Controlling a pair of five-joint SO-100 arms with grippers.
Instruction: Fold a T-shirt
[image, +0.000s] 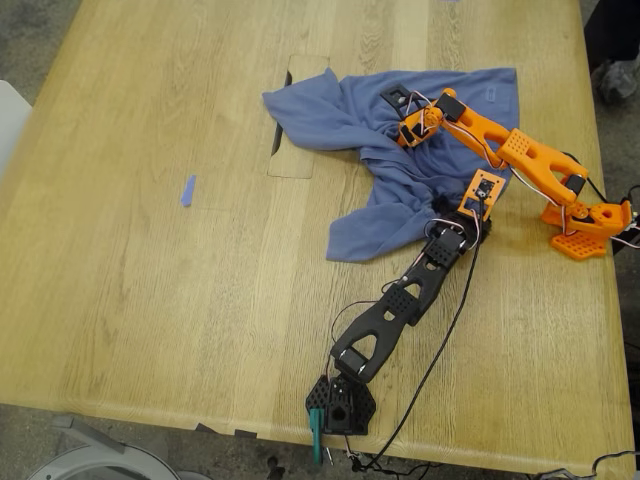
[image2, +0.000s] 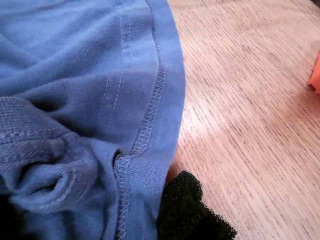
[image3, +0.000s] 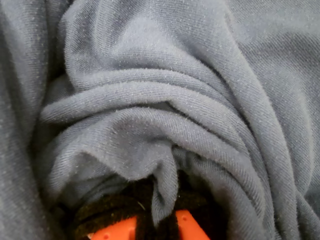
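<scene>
The T-shirt (image: 400, 170) lies crumpled on the table (image: 150, 300). My second gripper (image3: 155, 220) pinches a ridge of cloth mid-shirt, jaws pressed on it. My first gripper (image2: 150, 210) sits at the hemmed edge (image2: 150, 120); I cannot tell its jaws' state.

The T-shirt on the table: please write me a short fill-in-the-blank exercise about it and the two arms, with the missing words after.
1. The T-shirt lies ____ on the table, not flat.
2. The T-shirt is ____ in colour.
3. The arm reaching into the middle of the cloth is ____.
4. A small purple strip lies toward the exterior view's ____ of the T-shirt.

Missing words: crumpled; blue; orange; left
</scene>
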